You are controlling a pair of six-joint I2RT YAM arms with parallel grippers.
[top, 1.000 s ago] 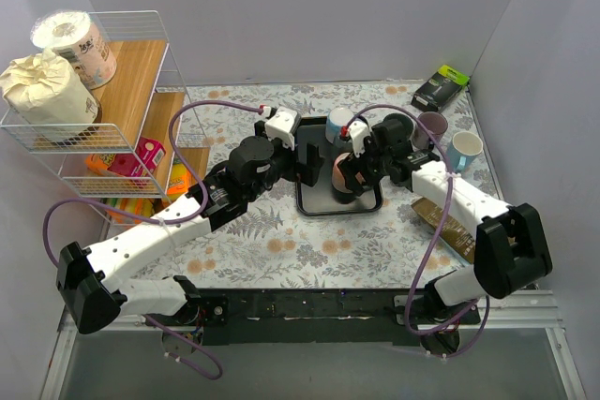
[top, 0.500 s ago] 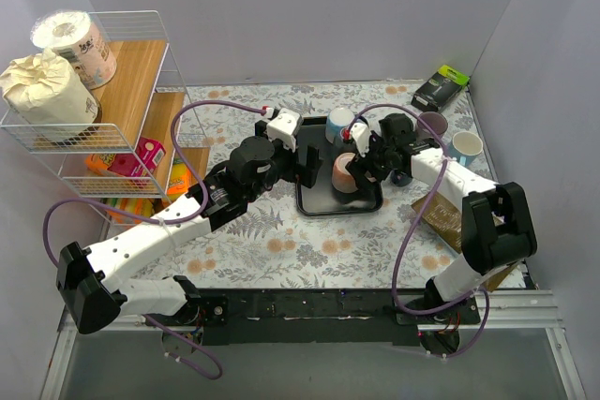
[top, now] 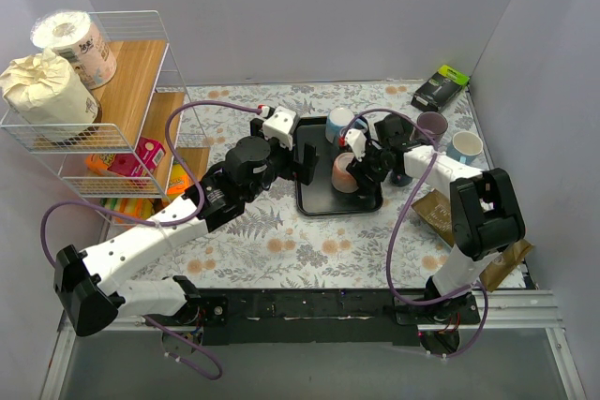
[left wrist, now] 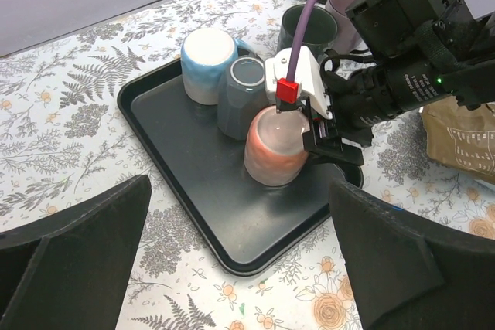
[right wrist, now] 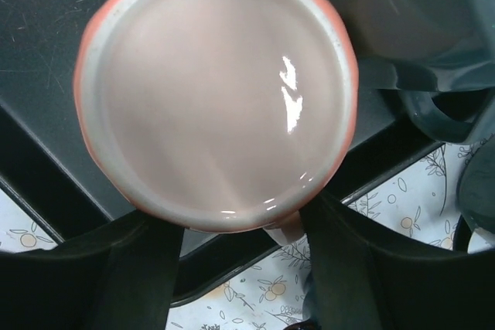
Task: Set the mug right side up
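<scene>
One pink mug [top: 344,173], bottom-up on black tray [top: 315,204] right of centre, flanked by R gripper [top: 360,169], pinch or not cannot tell; L gripper [top: 305,153] at tray's left edge, jaws spread wide.

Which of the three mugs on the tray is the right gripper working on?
The orange mug: the right gripper sits against its side. The white-and-blue mug and the grey mug stand farther back on the tray, away from the gripper.
</scene>
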